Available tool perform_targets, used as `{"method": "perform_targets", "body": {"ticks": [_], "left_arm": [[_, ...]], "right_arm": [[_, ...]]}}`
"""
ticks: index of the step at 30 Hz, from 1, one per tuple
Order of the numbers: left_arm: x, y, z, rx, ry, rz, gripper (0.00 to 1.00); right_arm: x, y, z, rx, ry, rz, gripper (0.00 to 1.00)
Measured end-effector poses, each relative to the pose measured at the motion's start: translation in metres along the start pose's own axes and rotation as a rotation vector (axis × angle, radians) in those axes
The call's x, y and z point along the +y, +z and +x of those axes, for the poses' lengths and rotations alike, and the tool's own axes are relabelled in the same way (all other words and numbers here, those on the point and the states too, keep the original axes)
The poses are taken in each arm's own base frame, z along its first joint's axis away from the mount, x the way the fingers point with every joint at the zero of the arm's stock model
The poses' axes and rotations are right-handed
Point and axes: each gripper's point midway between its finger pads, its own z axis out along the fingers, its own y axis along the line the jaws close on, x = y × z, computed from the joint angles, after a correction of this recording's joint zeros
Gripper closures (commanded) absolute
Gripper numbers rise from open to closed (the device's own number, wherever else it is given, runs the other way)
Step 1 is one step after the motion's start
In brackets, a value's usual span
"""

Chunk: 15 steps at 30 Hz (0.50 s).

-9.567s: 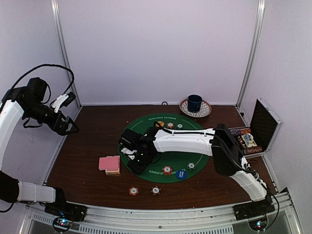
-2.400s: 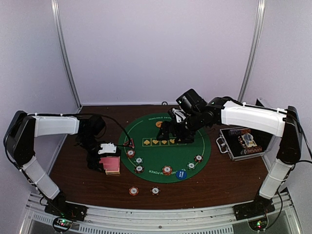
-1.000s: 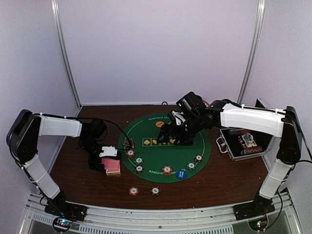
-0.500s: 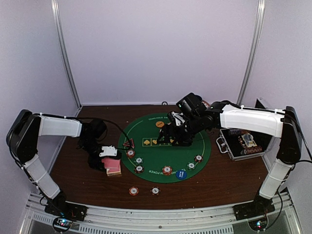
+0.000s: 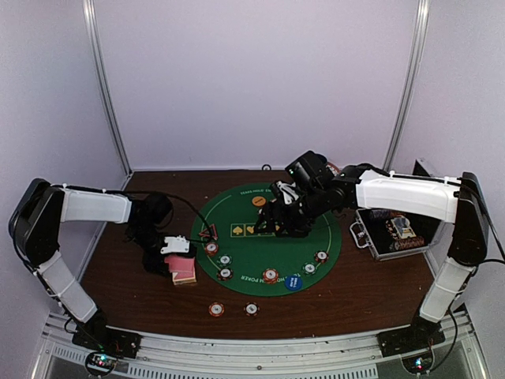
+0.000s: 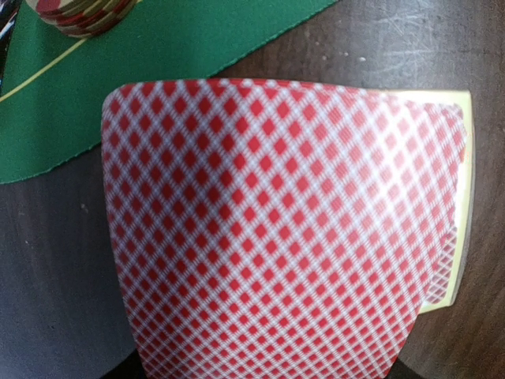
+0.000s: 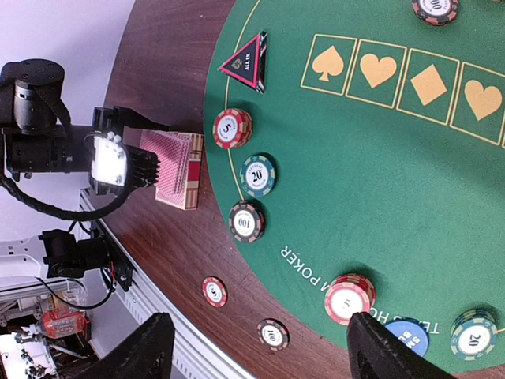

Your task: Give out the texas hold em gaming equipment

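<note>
While the right hand [image 7: 260,347] hangs spread and empty above the green mat [image 5: 268,251], the left hand [image 5: 177,254] pinches two opposite edges of the top card [image 6: 268,237], bowed up off the deck [image 6: 462,197] on the tabletop [image 5: 347,294] beside the mat: likely light, springy, slick, best held by those edges.

We see the pink-backed deck [image 5: 183,269] on the bench [image 5: 126,300], just left of the green mat [image 5: 260,249], its top card [image 6: 268,229] bowed upward. Along the mat's left edge lie the black triangle marker [image 7: 246,61], a red chip [image 7: 232,128], a green chip [image 7: 258,174] and a dark chip [image 7: 246,221]. A blue disc [image 5: 293,283] sits near the front rim. A second red chip [image 5: 216,309] and a second dark chip [image 5: 252,309] lie off the mat.
</note>
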Motion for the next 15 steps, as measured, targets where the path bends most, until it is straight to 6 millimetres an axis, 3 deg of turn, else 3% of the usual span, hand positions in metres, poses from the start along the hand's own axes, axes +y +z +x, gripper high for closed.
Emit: {"method": "perform_targets", "body": {"ticks": [3, 15], "left_arm": [[0.003, -0.001, 0.0, 0.001, 0.001, -0.015, 1.0], [0.005, -0.012, 0.0, 0.009, -0.024, -0.027, 1.0]], "right_arm": [[0.001, 0.0, 0.0, 0.003, -0.001, -0.007, 0.22], [0.006, 0.0, -0.002, -0.004, -0.001, -0.03, 0.23]]}}
